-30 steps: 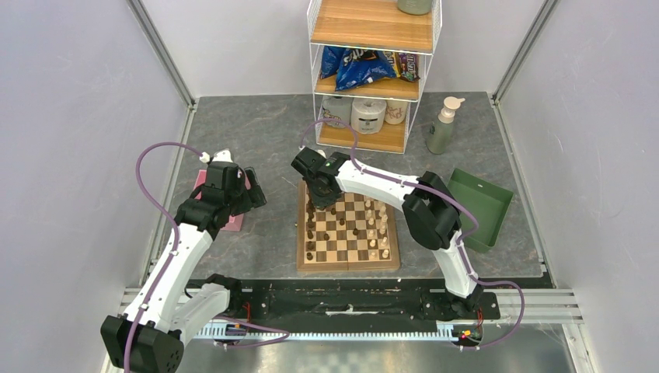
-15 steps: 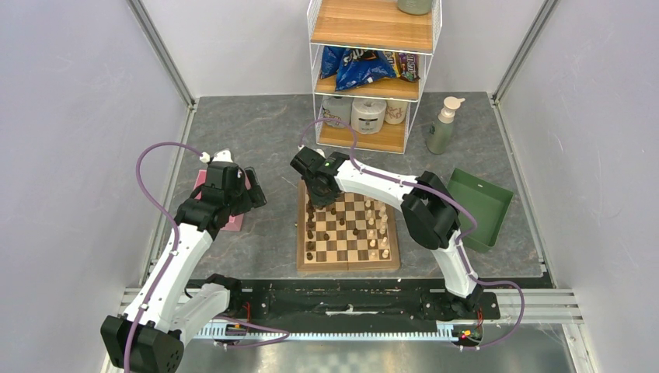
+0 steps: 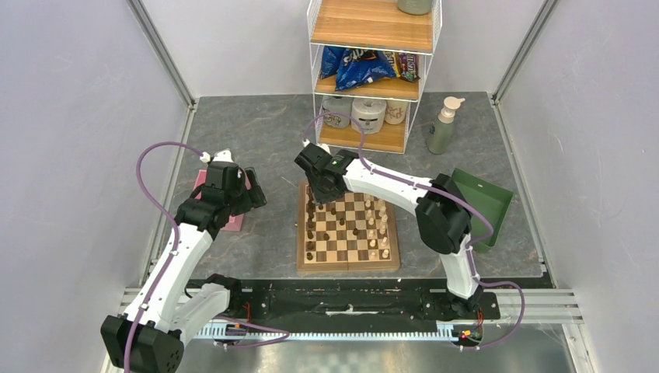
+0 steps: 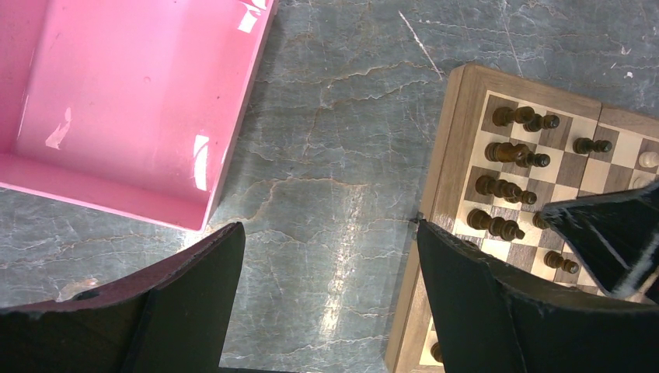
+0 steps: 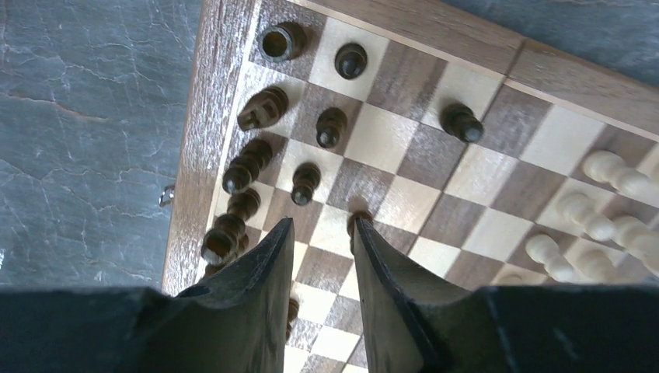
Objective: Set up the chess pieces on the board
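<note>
The board [image 3: 347,265] lies in the middle of the table. Dark chess pieces [image 3: 312,233] stand along its left side and pale ones [image 3: 381,229] on its right. My right gripper [image 3: 319,194] hovers over the board's far left corner. In the right wrist view the right gripper [image 5: 323,225] is open with nothing between its fingers. One dark piece [image 5: 359,218] stands at its right fingertip, beside rows of dark pieces [image 5: 249,167], and pale pieces [image 5: 598,167] stand across the board [image 5: 210,116]. My left gripper [image 4: 328,233] is wide open over bare table, left of the board [image 4: 439,179].
A pink tray [image 4: 132,93] lies left of the left gripper. At the right a green tray [image 3: 482,206] sits on the table, with a soap bottle [image 3: 443,124] behind it. A wire shelf unit [image 3: 373,70] stands at the back, just beyond the board.
The right gripper's jaws have opened, and its arm has shifted slightly, the elbow swinging right. The left arm has not moved.
</note>
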You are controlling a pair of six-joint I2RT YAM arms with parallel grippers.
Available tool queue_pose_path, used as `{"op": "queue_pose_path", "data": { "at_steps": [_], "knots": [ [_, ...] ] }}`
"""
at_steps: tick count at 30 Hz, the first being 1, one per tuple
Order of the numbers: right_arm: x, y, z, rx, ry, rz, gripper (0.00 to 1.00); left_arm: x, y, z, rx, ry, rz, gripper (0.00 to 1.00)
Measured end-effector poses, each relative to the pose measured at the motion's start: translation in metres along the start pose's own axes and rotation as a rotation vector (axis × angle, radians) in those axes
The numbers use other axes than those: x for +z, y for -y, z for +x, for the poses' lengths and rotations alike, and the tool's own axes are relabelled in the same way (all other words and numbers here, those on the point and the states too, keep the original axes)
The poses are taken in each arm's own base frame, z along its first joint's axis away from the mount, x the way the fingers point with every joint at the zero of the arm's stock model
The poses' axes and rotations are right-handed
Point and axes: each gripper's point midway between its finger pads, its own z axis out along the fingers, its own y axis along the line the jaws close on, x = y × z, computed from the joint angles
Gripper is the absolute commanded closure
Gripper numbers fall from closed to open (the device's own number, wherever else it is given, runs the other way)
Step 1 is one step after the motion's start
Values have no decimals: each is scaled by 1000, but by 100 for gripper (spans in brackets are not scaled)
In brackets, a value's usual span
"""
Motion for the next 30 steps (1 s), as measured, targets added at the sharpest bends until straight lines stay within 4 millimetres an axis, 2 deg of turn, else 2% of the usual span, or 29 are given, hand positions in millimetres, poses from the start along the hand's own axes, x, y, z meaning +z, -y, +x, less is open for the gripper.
{"op": "queue_pose_path", "data": {
  "at_steps": [5, 11, 16, 25, 30],
  "knots": [
    [-16, 10, 0, 4, 24, 22, 59, 0, 0, 0, 0, 0, 1, 12],
    [-9, 19, 16, -4, -19, 52, 61, 0, 1, 0, -2, -4, 7, 12],
    [-7, 20, 20, -2, -33, 58, 67, 0, 2, 1, -1, -8, 14, 12],
    [2, 19, 27, -7, -62, 62, 69, 0, 2, 1, -1, -7, 14, 12],
    [7, 20, 30, -9, -75, 68, 82, 0, 2, 1, 0, -8, 14, 12]
  ]
}}
